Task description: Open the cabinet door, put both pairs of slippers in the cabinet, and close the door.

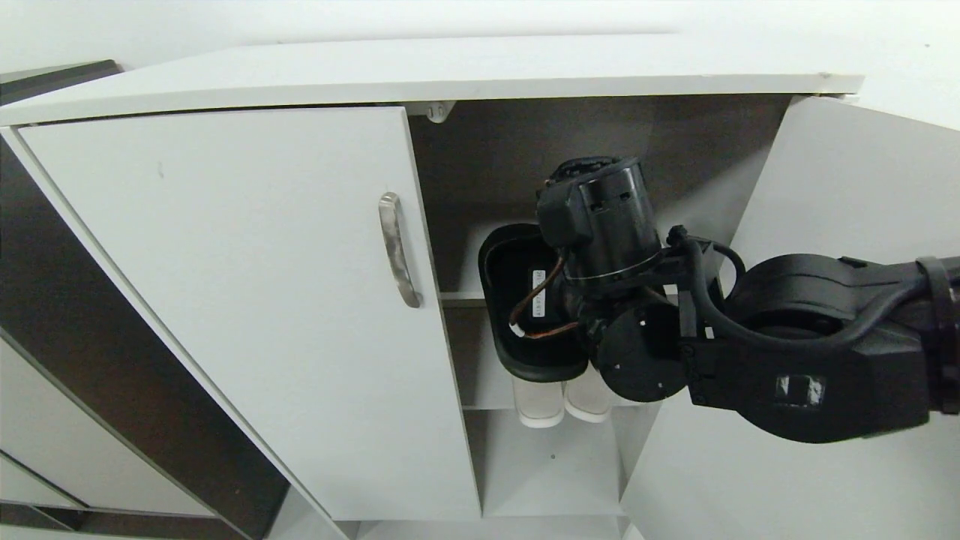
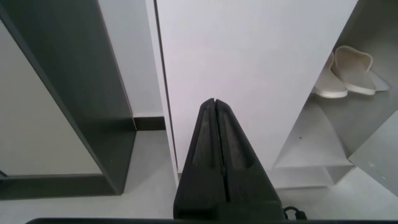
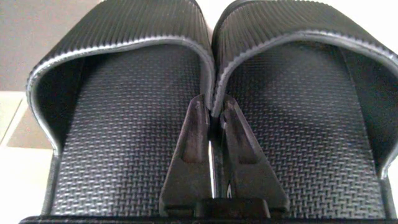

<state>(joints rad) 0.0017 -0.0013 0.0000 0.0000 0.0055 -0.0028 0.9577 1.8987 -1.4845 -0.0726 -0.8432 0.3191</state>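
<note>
Black slippers (image 3: 118,143), pinched together by their inner strap edges in my right gripper (image 3: 212,109), point lengthwise away from the jaws into the open cabinet (image 1: 450,75); left gripper (image 2: 214,107) pressed shut, empty, farther off.

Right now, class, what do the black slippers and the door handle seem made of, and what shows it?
Black slippers: likely moulded rubber or foam, matte; ribbed straps, textured footbeds. Door handle: probably brushed metal; silvery sheen with highlights.
</note>
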